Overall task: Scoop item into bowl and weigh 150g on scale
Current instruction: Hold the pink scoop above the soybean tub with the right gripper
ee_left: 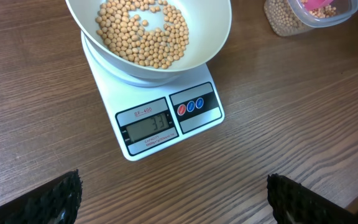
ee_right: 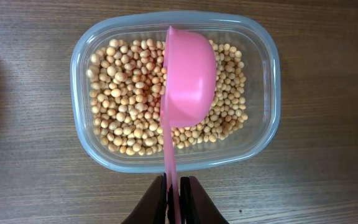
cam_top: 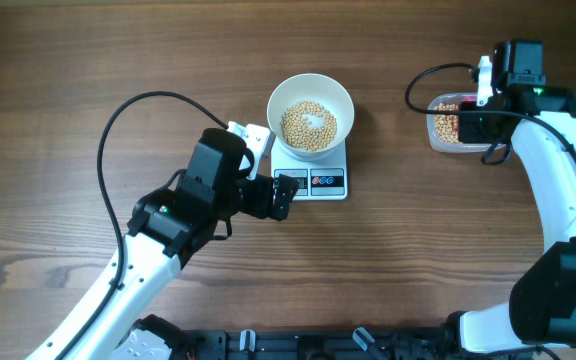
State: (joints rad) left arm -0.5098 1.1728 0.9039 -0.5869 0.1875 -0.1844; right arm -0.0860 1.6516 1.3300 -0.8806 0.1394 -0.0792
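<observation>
I am working over the brown wooden table (cam_top: 68, 60), where the flat white square kitchen scale (ee_left: 166, 124) is sitting mid-table with the round white bowl (ee_left: 210, 37) resting on top of it. My left gripper (ee_left: 173, 205) is hovering just near and left of the scale, fingers spread wide and holding nothing. At the far right, the clear rounded-rectangular plastic tub (ee_right: 263, 124) is lying under my right gripper (ee_right: 174, 186), whose fingers are pinching the thin handle of the pink plastic scoop (ee_right: 188, 81). Its cup is hanging over the tub's pale-tan round beans (ee_right: 120, 106); I cannot tell whether it is touching them. A shallow layer of beans is lying in the bowl, and the display seems to be reading about thirty-three, so I judge I am reloading for another scoop. Next I should be digging in, lifting level, carrying left and tipping gently.
</observation>
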